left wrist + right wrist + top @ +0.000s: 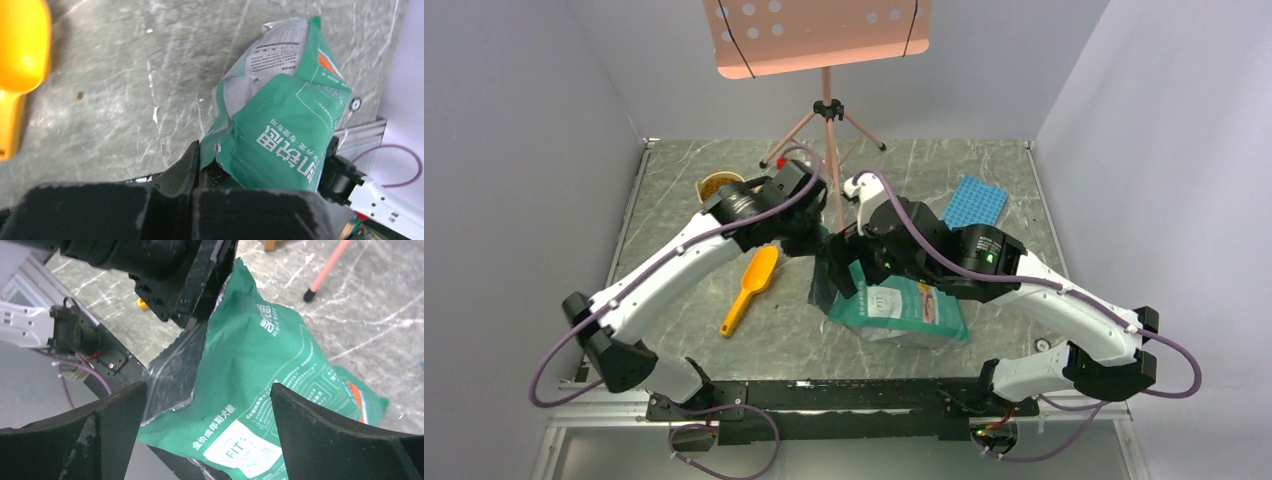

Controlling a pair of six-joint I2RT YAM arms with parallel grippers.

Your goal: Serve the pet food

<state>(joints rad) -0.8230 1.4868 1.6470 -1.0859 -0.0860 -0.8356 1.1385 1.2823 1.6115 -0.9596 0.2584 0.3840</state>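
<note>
Nearest the arm bases, in the lower middle of the top view, the teal-green bag (902,312) lies slumped on the grey marbled desk (1024,200), its upper end lifted toward the centre. The left tool (199,167) is pinched shut on that lifted edge; at the bottom of its own view the film sits pressed between the dark pads. The right tool (207,405) is spread wide and holds nothing. One finger is at the lower left and the other at the lower right of its view, with the bag's printed face between them, seemingly untouched.

Left of the bag the yellow scoop (750,288) lies flat and unheld. Farther back, at the upper left of the desk, a small bowl (705,186) shows a brown fill that I take to be pet food (722,184). Whatever the bag contains is hidden.

The pet food should be light, dry and loose. It will roll and scatter and cannot be pinched piece by piece, so it has to travel by bag or scoop. The bag is soft, slick film that will sag and fold under its load. A second grip on the torn top edge, opposite the left tool, would hold the mouth open. The scoop is stiff and is best taken by its handle end.

Farthest back are a blue gridded block (974,203) and a pink music stand (827,110).
</note>
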